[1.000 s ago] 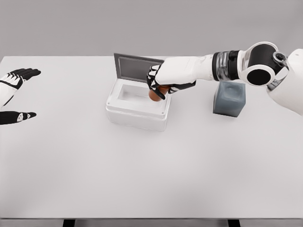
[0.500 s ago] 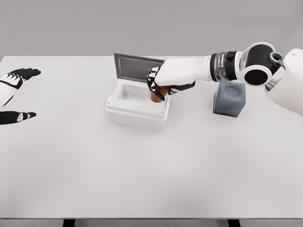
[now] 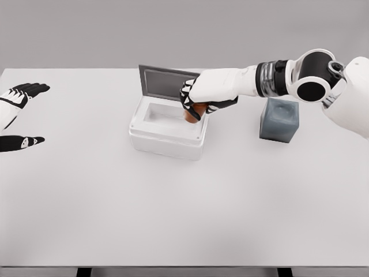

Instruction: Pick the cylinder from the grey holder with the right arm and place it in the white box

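Head view only, so one pass. Pick step looks done: grey holder at right of table stands with nothing visible in it, and cylinder is in right hand, fingers curled around its upper part, dark fingertips wrapping the left side. Only the lower orange-brown end shows below the palm; the rest is hidden by the hand. Cylinder sits over the right-far part of white box, at or just inside the opening near the right rim; can't tell whether its bottom end touches the box floor or wall. Box lid is up, leaning back on the far side, so the opening is clear. Judged progress: carry finished, placing is under way, release not yet done. Left to do: lower it fully if not down, open fingers, pull hand away clear of lid and rim. Orientation: long axis looks roughly upright, with a slight tilt, lower end angled toward the left-near side, top end buried in the palm toward the right; exact tilt hard to read since so little shows. Risk judged: the end may catch the right rim on release. Left hand rests at far left edge of picture, fingers spread flat, holding nothing, well apart from box.
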Robot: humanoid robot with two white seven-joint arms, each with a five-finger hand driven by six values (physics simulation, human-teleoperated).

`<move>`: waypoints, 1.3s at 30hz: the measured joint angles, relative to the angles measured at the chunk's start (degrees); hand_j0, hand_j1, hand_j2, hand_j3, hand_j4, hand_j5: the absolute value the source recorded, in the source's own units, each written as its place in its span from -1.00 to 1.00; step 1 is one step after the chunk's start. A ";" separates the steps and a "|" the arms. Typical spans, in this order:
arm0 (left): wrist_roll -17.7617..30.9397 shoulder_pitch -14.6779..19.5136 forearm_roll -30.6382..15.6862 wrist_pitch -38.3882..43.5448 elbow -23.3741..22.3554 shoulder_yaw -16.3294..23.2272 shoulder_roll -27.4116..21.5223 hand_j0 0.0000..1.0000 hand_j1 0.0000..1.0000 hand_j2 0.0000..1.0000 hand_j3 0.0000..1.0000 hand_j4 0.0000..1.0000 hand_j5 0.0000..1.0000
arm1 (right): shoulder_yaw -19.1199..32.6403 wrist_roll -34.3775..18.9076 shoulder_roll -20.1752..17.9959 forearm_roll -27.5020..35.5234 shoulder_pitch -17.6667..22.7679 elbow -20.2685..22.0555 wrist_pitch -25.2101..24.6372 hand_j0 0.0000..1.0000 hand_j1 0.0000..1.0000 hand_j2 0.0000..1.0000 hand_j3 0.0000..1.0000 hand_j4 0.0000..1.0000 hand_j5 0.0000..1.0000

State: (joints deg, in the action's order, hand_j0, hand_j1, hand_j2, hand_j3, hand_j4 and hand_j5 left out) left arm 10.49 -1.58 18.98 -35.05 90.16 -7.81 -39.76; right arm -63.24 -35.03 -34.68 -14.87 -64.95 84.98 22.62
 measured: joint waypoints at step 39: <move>0.00 0.00 -0.29 0.00 0.00 0.00 0.08 1.00 1.00 1.00 1.00 1.00 1.00 | 12.71 0.01 -1.92 -1.95 -0.35 10.52 0.17 0.99 0.99 0.99 0.99 0.99 0.99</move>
State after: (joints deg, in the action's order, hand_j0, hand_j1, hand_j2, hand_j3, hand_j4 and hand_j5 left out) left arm 10.49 -1.58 18.69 -35.05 90.16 -7.81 -39.68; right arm -50.53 -35.03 -36.60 -16.82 -65.30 95.50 22.78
